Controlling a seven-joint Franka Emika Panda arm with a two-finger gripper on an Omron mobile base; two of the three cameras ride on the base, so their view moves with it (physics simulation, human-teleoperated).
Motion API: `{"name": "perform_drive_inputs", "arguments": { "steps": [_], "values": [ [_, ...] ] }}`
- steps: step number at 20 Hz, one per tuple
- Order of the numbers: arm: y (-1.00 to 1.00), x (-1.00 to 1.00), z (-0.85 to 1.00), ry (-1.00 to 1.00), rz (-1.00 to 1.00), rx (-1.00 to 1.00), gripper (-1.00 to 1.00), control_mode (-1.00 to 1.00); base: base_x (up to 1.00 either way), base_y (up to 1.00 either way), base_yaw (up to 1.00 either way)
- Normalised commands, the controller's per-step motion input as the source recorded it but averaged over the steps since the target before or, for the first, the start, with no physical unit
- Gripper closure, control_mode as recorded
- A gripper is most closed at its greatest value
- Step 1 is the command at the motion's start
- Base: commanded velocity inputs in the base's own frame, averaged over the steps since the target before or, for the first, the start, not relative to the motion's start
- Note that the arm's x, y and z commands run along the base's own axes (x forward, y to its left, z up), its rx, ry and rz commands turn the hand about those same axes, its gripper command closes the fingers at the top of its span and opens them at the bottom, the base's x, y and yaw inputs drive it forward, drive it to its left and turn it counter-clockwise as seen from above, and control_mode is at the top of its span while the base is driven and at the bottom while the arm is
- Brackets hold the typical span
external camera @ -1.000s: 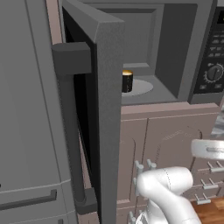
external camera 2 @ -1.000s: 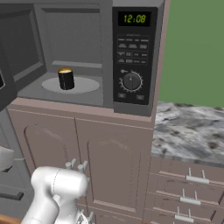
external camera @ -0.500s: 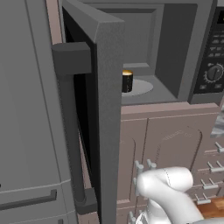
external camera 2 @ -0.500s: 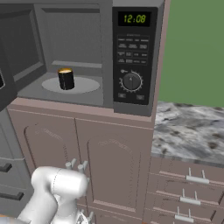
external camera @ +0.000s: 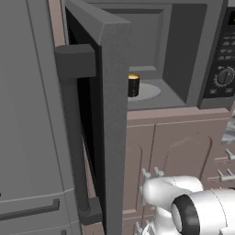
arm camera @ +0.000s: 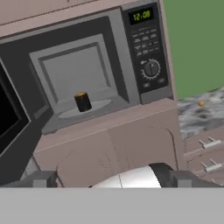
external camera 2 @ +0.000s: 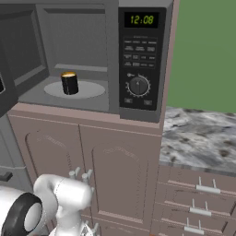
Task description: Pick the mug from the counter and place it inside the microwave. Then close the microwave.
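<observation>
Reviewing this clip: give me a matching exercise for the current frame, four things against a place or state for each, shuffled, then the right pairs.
Things:
1. mug
2. microwave door
3. clock display
4. counter

Places or states:
A. swung wide open
B. marbled slab to the right of the microwave
C. upright on the round plate inside the microwave
D. shows green digits 12:08

Pairs: 1-C, 2-A, 3-D, 4-B
</observation>
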Motion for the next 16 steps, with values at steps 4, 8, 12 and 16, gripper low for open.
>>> {"name": "perform_drive_inputs", "arguments": {
  "steps": [4,8,12,16],
  "values": [
    [0.38,-0.1,0.04,-0.09,-0.29,-0.01,-1.0,-1.0,0.0,0.0,0.0],
    [0.39,-0.53,0.06,-0.08,-0.36,-0.02,-1.0,-1.0,0.0,0.0,0.0],
    [0.18,-0.6,0.02,-0.04,-0.34,-0.01,-1.0,-1.0,0.0,0.0,0.0],
    [0.16,-0.32,0.28,0.0,-0.17,-0.05,-1.0,-1.0,0.0,0.0,0.0]
  ]
}}
